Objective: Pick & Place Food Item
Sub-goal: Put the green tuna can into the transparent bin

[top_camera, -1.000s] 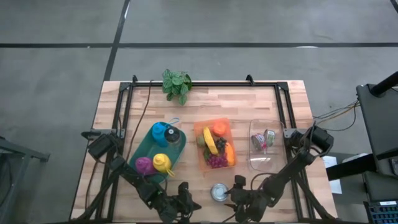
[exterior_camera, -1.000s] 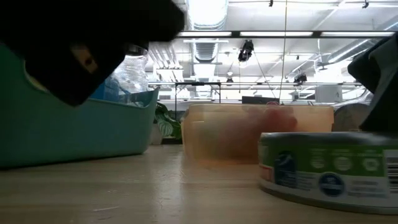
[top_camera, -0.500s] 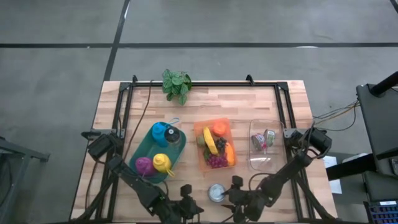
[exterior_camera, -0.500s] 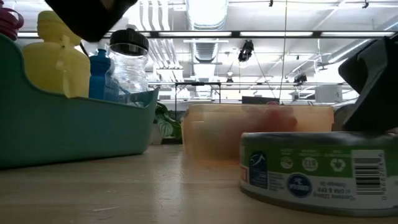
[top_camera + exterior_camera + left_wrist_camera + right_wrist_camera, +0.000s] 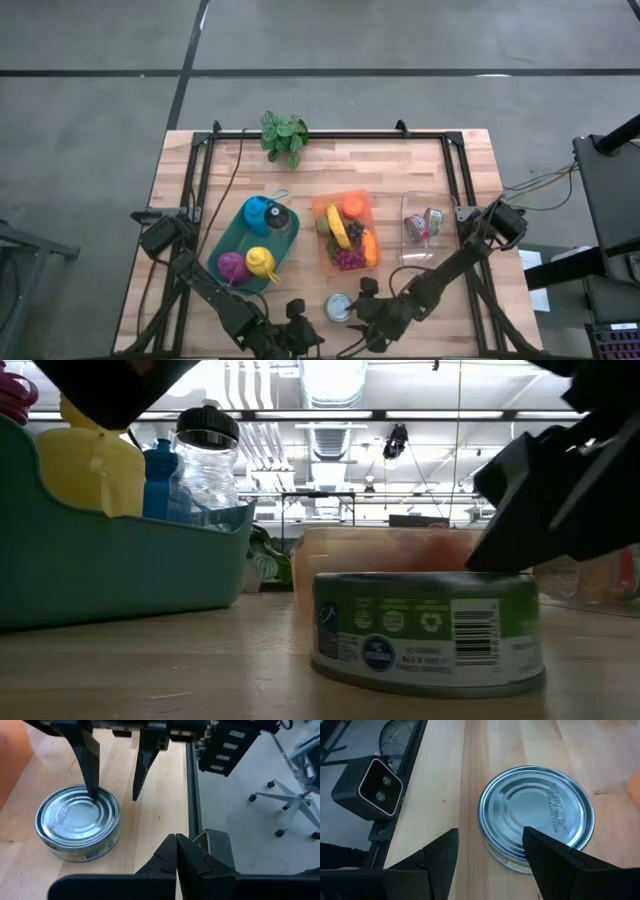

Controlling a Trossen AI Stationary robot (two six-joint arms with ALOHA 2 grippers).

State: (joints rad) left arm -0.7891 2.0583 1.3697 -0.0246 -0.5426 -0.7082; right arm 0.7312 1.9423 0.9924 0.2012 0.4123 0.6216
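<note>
Hovering over tin can (image 5: pixel 339 307), right gripper (image 5: pixel 362 305) open, 1 finger touching lid; left gripper (image 5: pixel 300 322) closed, idle.

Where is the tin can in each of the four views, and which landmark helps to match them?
High view: can near the front edge, below the orange tray.
Low view: can in the foreground, right of centre.
Left wrist view: can at left.
Right wrist view: can at centre.
Shared landmark: the right gripper, open beside the can.
</note>
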